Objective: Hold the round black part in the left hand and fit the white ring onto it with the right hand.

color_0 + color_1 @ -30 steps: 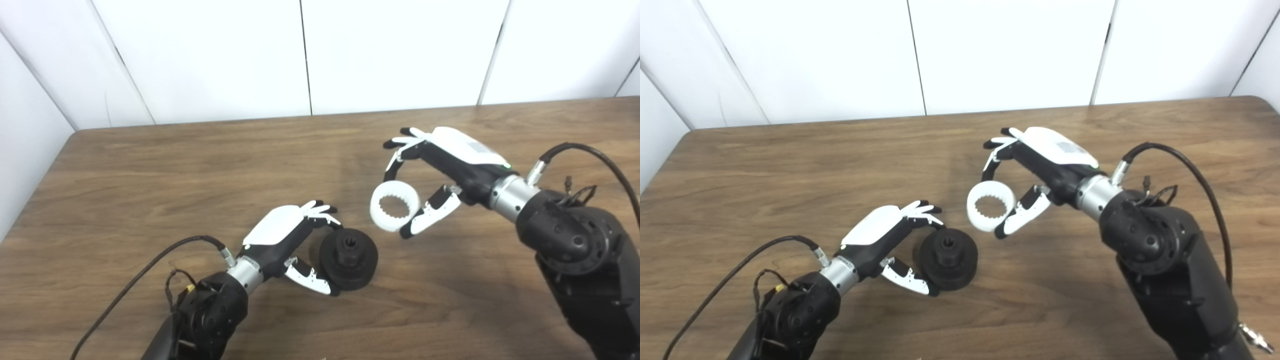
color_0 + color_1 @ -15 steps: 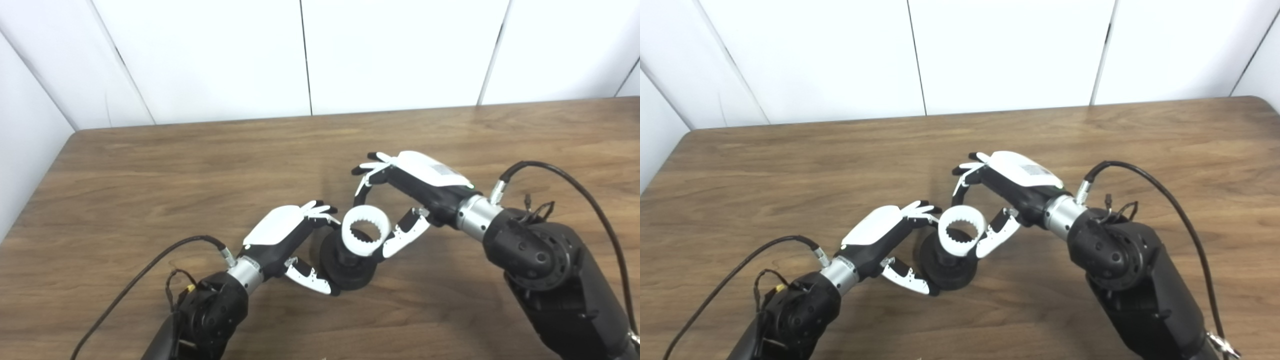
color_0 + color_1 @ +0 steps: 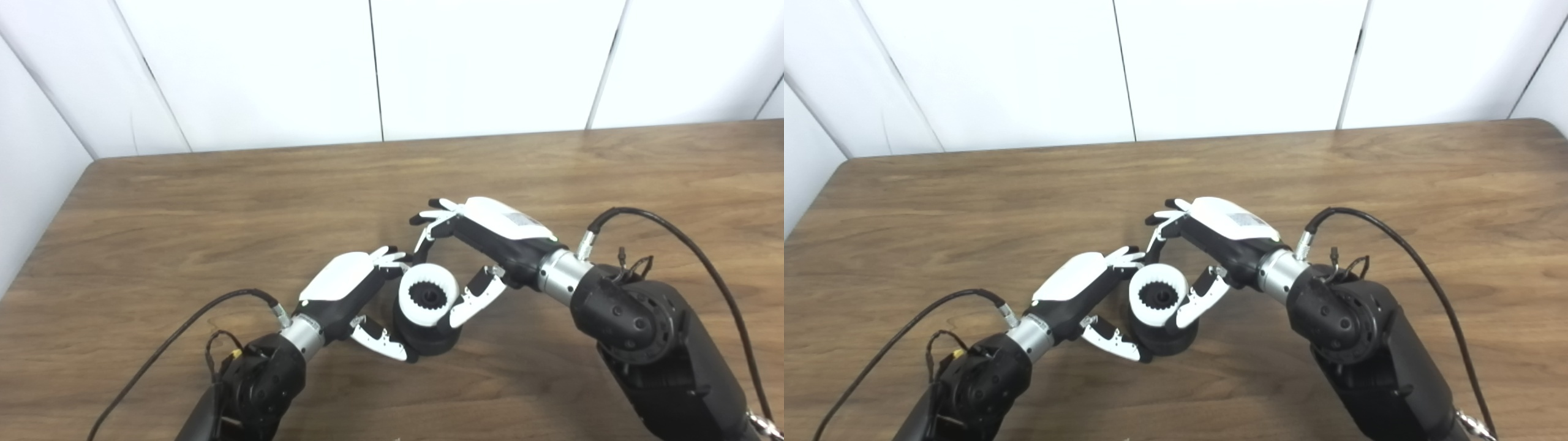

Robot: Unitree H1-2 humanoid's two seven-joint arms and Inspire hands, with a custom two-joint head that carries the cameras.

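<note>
Right hand (image 3: 484, 245) is pinching toothed white plastic ring (image 3: 428, 295) over round black part (image 3: 429, 337), which left hand (image 3: 355, 294) is gripping on wooden bench (image 3: 184, 214).

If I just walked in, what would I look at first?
Your eye would go to the middle of the wooden table, where the white ring with teeth inside sits over the round black part. The left hand grips the black part from the left, and the right hand pinches the ring from the right.
</note>
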